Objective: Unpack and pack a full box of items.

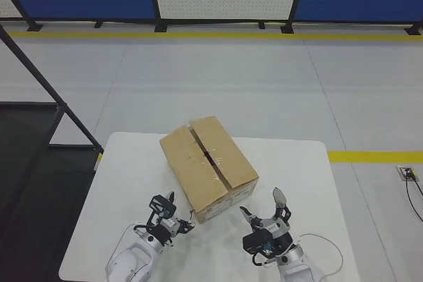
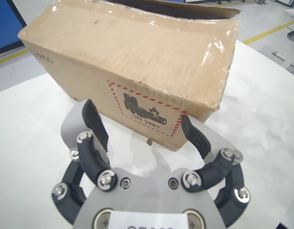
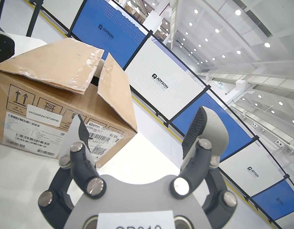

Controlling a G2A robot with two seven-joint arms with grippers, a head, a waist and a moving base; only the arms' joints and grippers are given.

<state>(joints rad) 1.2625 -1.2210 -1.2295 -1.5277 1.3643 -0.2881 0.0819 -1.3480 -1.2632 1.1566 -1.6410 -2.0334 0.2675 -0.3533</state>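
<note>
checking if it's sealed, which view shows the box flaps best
The right wrist view: the box flaps stand lifted, a dark gap between them. The top view shows them nearly flat along one seam; the left wrist view, one taped flap, another's edge behind.

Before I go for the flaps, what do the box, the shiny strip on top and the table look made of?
Box: brown cardboard, matte, with frayed, dented edges. Shiny strip: probably clear plastic tape, glossy, its wrinkles catching glare across the top flap. Table: white, smooth, slightly sheeny; laminate or painted board, I cannot tell which.
</note>
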